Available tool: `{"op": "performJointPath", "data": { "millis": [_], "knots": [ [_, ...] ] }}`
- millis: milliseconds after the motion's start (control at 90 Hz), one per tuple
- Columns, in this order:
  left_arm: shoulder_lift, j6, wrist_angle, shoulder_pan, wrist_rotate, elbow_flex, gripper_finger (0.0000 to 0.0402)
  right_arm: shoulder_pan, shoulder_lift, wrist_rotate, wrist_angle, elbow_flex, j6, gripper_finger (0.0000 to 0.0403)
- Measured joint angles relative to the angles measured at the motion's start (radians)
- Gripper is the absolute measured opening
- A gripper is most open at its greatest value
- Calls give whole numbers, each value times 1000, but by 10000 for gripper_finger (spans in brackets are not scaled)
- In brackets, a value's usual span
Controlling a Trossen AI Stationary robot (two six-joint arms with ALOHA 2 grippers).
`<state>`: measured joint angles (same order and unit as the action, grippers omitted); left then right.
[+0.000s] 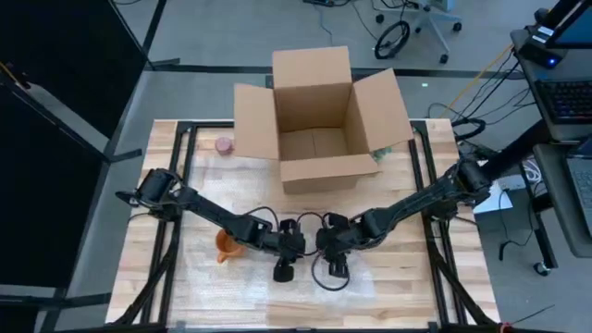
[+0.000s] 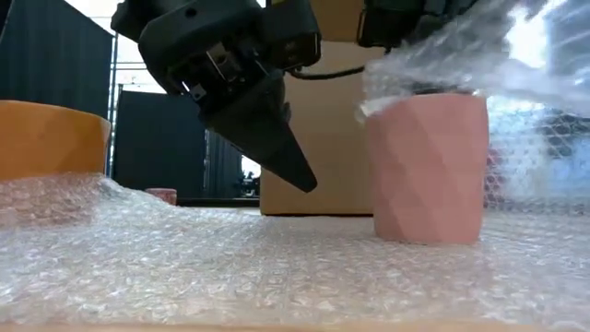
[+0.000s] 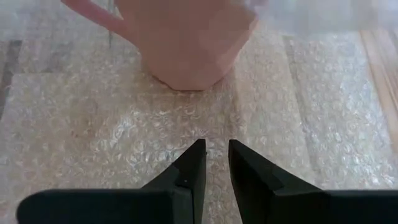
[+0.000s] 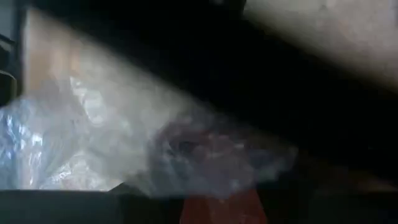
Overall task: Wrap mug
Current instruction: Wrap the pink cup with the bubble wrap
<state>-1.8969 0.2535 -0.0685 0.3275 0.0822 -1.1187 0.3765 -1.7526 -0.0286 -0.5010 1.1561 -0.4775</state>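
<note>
Low view shows a pink mug (image 2: 428, 166) upright on the bubble wrap (image 2: 277, 267), near the desk's front edge at mid-width, with a flap of that wrap raised over its rim. Just beside it hangs the left gripper (image 2: 293, 171), fingers pressed almost together on nothing, tips just above the sheet. The right gripper (image 1: 335, 269) sits over the mug; whether its fingers are apart or together cannot be told. An orange mug (image 1: 227, 246) stands nearer the left edge, an open cardboard box (image 1: 319, 116) at the rear.
</note>
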Motion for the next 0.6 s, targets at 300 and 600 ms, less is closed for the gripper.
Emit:
{"op": "performJointPath", "data": {
  "millis": [300,600],
  "knots": [
    [0,-5,2,0,0,0,56,-17,-9,12,-227,184,35,155],
    [0,-6,1,0,0,0,56,-28,-5,11,-297,206,45,197]
  ]
}}
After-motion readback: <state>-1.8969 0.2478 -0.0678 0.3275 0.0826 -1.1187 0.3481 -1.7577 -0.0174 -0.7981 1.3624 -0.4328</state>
